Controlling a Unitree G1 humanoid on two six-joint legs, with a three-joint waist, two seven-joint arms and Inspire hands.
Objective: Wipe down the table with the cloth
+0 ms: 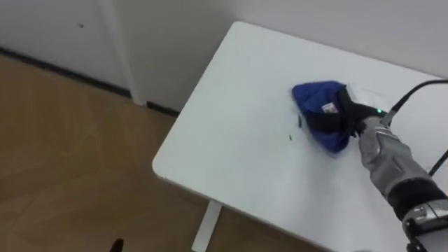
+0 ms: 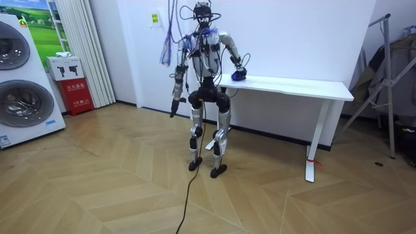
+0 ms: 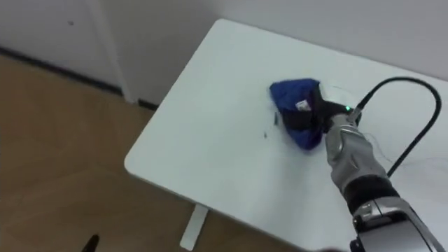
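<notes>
Both eye views taken from robot's head, angled steeply down, close over end corner of worktop (image 1: 238, 140); floor (image 1: 63, 154) seen at left. Right eye view offset slightly. Room view taken from well off, facing wall (image 2: 286, 39). Worktop shared by all.

This looks like a test room fitted out as a home laundry corner rather than a lived-in house. Two front-loading washing machines (image 2: 18, 78) stand stacked by a curtain (image 2: 81, 45) on a herringbone wood floor (image 2: 97, 185). A plain white table (image 2: 305, 87) against bare white walls and a metal equipment stand (image 2: 389, 78) give it a lab feel.
</notes>
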